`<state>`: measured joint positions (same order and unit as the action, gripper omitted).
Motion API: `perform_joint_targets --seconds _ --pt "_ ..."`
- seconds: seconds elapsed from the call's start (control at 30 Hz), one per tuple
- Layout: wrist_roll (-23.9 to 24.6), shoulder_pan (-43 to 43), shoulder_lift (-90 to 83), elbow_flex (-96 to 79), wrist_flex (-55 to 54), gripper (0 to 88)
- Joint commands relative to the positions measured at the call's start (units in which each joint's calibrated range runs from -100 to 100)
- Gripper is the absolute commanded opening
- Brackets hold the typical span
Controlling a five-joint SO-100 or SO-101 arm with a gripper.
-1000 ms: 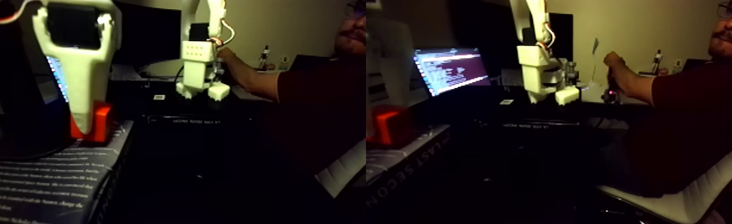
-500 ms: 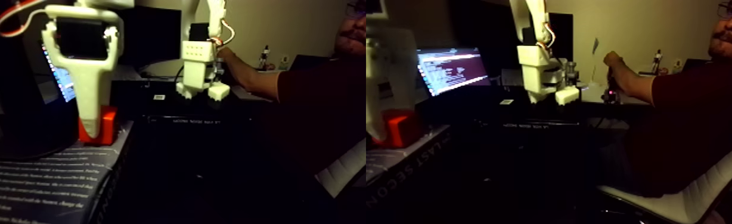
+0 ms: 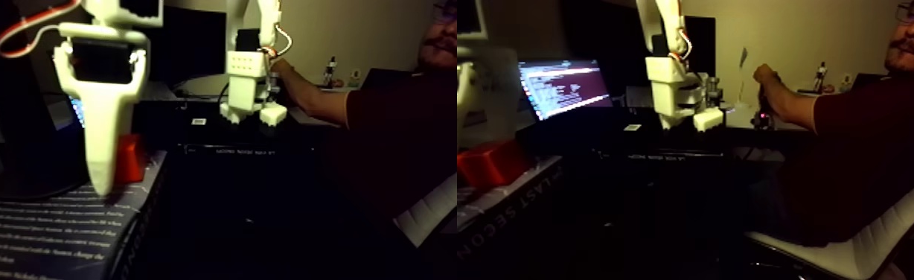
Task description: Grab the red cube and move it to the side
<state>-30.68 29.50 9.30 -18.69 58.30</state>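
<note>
At the left edge of the fixed view, which is a stereo pair with two nearly equal halves side by side, the white gripper [image 3: 102, 182] hangs tip-down over a dark box [image 3: 46, 231] printed with lines of pale text, and the red cube [image 3: 130, 158] sits on that box right behind the long white finger, partly covered by it. In the right half the cube shows again as a red block on the box edge, with a blurred bit of white gripper above it. Only one finger can be made out against the dim room, so whether the jaws are released or closed on the cube cannot be told; the finger and cube look to be touching or very nearly so. My reading is that letting go of the cube is the step in hand — the cube rests on the box, not lifted, and the sideways move is already done. The next move calls for the gripper to lift away cleanly and leave the cube on the box, since the cube lies close to the box's edge and a nudge could tip it off. As for writing, the side of the box in the right half reads, upside down, something like "LAST SECON" — the rest is cut off. The small text on the box top is too fine to read, and so are the lines on the glowing laptop screen [image 3: 563, 86]. A person [image 3: 872, 141] sits at the right beside a second white arm [image 3: 251, 82].
</note>
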Motion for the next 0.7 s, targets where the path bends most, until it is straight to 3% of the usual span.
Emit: perform_joint_targets --seconds 0.0,0.23,0.67 --pt "-1.56 1.39 -2.66 -0.31 -1.63 31.8" --pt "-6.04 2.14 -8.63 -0.31 3.61 32.0" --pt "-7.82 -2.94 -25.85 -0.13 18.89 31.3"
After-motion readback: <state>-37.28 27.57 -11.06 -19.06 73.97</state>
